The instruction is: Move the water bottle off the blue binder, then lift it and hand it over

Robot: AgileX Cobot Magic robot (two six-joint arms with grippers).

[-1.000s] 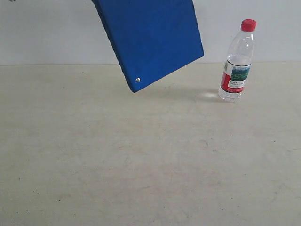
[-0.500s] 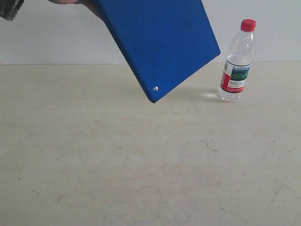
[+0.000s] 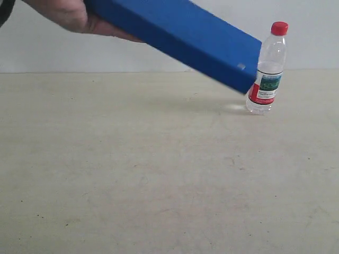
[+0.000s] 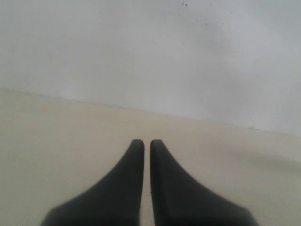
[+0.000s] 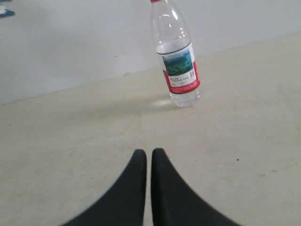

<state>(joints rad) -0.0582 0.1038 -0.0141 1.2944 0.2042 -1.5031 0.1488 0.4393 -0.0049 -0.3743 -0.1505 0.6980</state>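
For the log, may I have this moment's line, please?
binder tilted in hand | bottle upright | left claw shut | right claw shut

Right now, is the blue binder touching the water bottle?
Apart. The right wrist view shows the bottle standing free, nothing against it; in the exterior view the binder only overlaps it.

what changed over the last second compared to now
The blue binder swung from a steep tilt to a flatter slant, and its low end moved right until it overlaps the water bottle in the exterior view; contact is unclear. The hand holding it came into view at upper left. The bottle stayed upright on the same spot of the table.
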